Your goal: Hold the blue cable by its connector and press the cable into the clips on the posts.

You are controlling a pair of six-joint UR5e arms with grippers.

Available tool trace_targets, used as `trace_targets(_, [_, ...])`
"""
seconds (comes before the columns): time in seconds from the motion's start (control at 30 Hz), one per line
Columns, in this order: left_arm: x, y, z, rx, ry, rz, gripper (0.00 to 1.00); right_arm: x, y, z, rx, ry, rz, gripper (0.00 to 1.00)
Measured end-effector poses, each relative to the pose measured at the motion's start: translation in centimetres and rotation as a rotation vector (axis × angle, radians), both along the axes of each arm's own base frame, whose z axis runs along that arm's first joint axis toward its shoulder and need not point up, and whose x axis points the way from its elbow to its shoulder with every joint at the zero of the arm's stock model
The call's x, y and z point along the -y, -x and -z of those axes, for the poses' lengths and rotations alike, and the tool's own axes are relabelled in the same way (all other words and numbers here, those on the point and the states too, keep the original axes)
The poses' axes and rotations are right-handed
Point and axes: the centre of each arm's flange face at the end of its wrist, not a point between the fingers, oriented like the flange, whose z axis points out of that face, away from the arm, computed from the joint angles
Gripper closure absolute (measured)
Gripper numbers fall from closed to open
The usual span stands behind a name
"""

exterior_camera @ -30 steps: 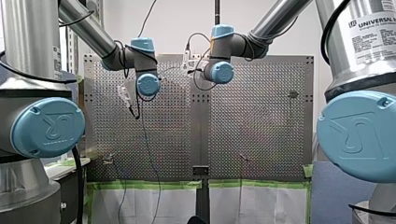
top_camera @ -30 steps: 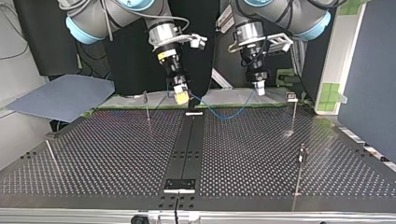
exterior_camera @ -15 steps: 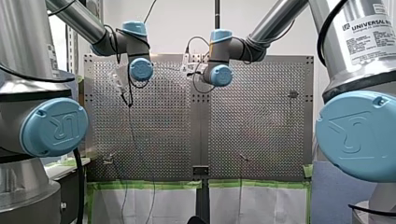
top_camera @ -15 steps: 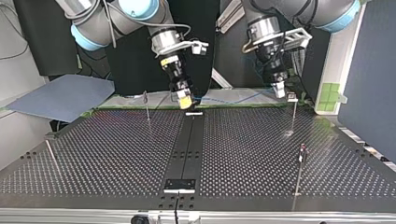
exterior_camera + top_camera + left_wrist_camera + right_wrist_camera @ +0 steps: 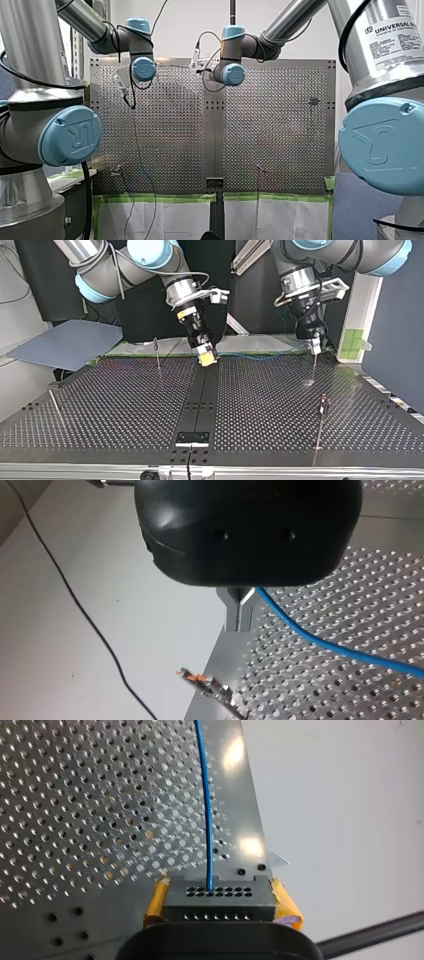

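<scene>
In the top view the blue cable [image 5: 260,356] runs low and nearly straight along the far edge of the table between my two grippers. My right gripper [image 5: 206,356] has yellow pads and hangs over the black middle strip. In the right wrist view, my right gripper [image 5: 221,896] is shut on the black connector block [image 5: 220,909], and the cable [image 5: 205,810] leaves it straight ahead. My left gripper [image 5: 314,343] is at the top of the far post [image 5: 313,367] at the view's right. Its metal fingers [image 5: 240,625] are shut on the cable [image 5: 325,642]; a clip [image 5: 200,679] lies just beyond them.
More thin posts stand on the perforated table: one at the far left [image 5: 157,352], one near the left edge [image 5: 55,407], and one at the near right [image 5: 322,417]. A grey sheet [image 5: 65,342] lies off the table's far left corner.
My left gripper has moved toward the top view's right, to the far right post, drawing the sagging cable nearly straight. My right gripper has shifted slightly right and lower over the middle strip.
</scene>
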Motion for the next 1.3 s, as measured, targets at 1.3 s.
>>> trace_targets(1.3, [-6.3, -7.5, -6.3, 0.103, -0.004, -0.048, 0.98, 1.7, -7.0, -1.9, 0.008, 0.011, -0.08, 1.0])
